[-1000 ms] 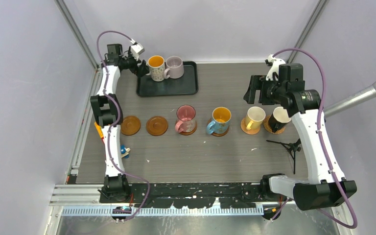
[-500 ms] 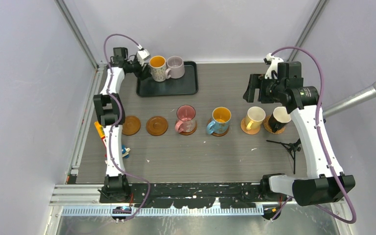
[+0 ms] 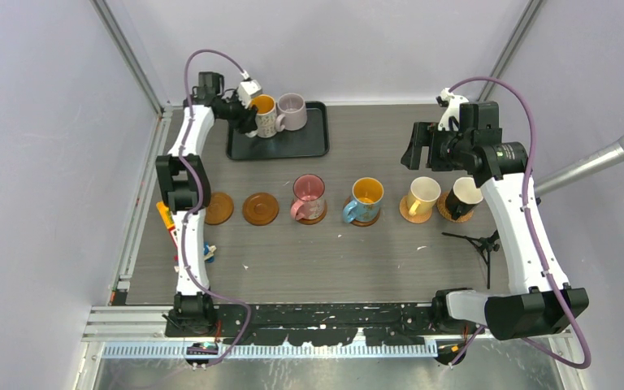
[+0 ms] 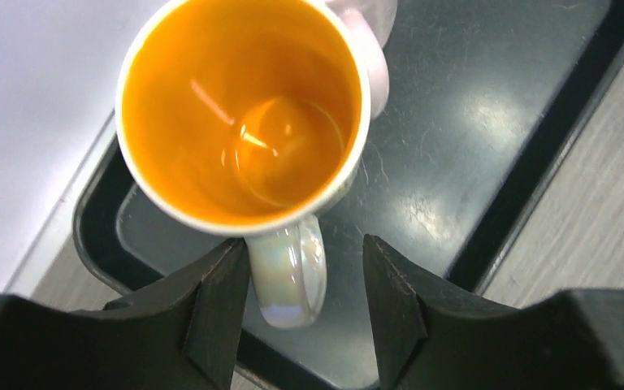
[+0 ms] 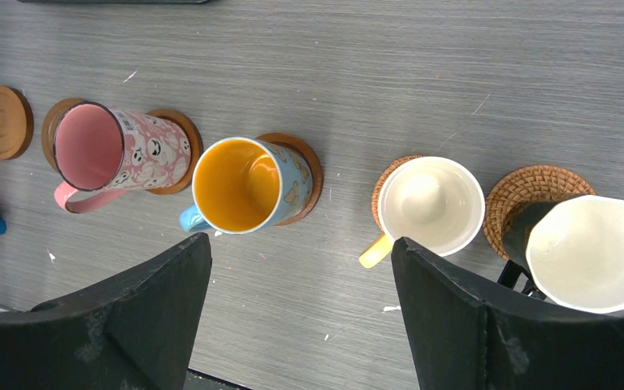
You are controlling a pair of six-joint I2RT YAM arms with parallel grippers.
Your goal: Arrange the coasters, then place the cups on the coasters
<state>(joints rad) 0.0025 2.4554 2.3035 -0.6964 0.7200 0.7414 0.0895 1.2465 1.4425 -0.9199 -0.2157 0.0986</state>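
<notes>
On the black tray stand a white cup with orange inside and a lilac cup. My left gripper is open astride the white cup's handle. Its left finger touches the handle and a gap remains on the other side. Two bare coasters lie at the left of the row. Pink, blue, cream-yellow and black cups sit on coasters. My right gripper hangs open and empty above them.
A small black tripod lies near the right arm. An orange, red and white object and a blue object lie by the left arm. A microphone pokes in from the right. Walls enclose the table.
My left gripper has moved right, up to the white cup on the tray, and its jaws have narrowed around the handle. The right arm has barely shifted.
</notes>
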